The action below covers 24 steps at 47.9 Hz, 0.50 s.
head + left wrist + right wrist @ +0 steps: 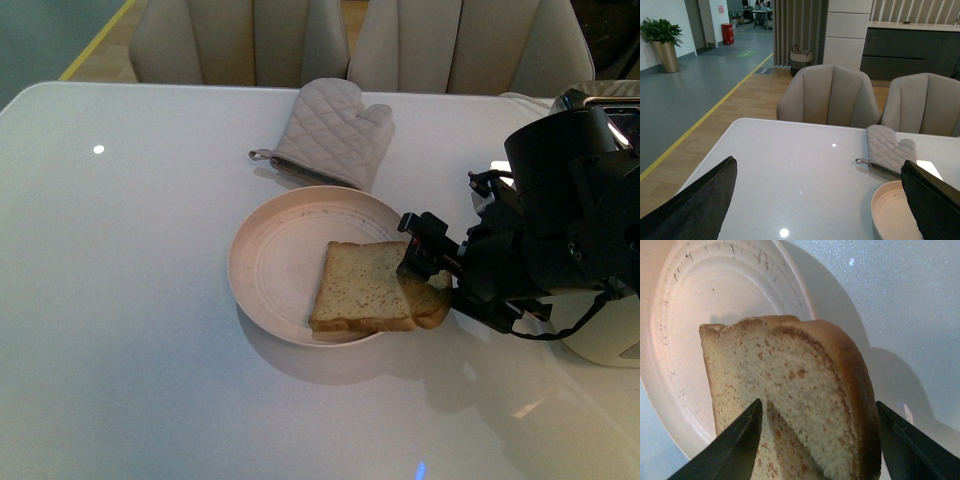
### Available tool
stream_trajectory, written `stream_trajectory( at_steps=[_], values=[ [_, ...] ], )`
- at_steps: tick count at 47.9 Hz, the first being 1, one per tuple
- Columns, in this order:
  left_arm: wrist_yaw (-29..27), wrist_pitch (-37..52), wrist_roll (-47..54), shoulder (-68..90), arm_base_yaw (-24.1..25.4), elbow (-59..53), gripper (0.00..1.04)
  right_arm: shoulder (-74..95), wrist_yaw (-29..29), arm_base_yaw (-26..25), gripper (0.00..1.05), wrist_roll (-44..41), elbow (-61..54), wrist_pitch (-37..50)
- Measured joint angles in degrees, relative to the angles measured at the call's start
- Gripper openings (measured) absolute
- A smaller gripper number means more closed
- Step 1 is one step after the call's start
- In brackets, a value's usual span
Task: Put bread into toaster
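Straddling the crusted, rounded end of the bread [362,285], the right gripper [418,255] comes in low from the right over the rim of the round beige plate [262,262], its black arm crossing in front of the toaster [600,345]. In the right wrist view its fingers [735,445] are spread to either side of the slice [800,400]. One finger overlaps the speckled crumb face, while the other stands just off the darker brown crust, with a thin gap of table showing, so no pinch can be made out. The bread lies flat on the right half of the plate, and its browner end pokes out toward the gripper. The toaster stands at the right edge of the white table [120,300], near the plate but apart from it, and is mostly hidden by the arm. A grey quilted oven mitt [335,135] lies just behind the plate, and beige chairs [240,40] stand along the far side. The left gripper [820,210] hangs above the table with its dark fingers [695,210] set wide apart, holding nothing. The mitt [887,152] and a part of the plate's rim [885,210] show between them.
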Motion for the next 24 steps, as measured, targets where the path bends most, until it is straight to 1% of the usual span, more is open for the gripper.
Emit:
stream_trajectory(
  at_steps=[3,7,9,10,14,20,24],
  values=[
    [0.0,0.0,0.0,0.0,0.0,0.0,0.98,0.0,0.4,0.0,0.54,0.0,0.3,-0.2],
    [0.0,0.0,0.0,0.0,0.0,0.0,0.98,0.0,0.4,0.0,0.35,-0.3,0.3,-0.3],
    [0.0,0.0,0.0,0.0,0.0,0.0,0.98,-0.1,0.4,0.0,0.3,-0.5,0.2,-0.3],
    [0.0,0.0,0.0,0.0,0.0,0.0,0.98,-0.3,0.4,0.0,0.24,-0.7,0.2,-0.3],
    [0.0,0.0,0.0,0.0,0.0,0.0,0.98,-1.0,0.4,0.0,0.14,-1.2,-0.2,-0.3],
    [0.0,0.0,0.0,0.0,0.0,0.0,0.98,-3.1,2.0,0.3,0.04,-3.8,-1.0,-0.4],
    [0.0,0.0,0.0,0.0,0.0,0.0,0.98,-5.8,2.6,1.0,0.04,-6.0,-1.4,-0.5]
  ],
)
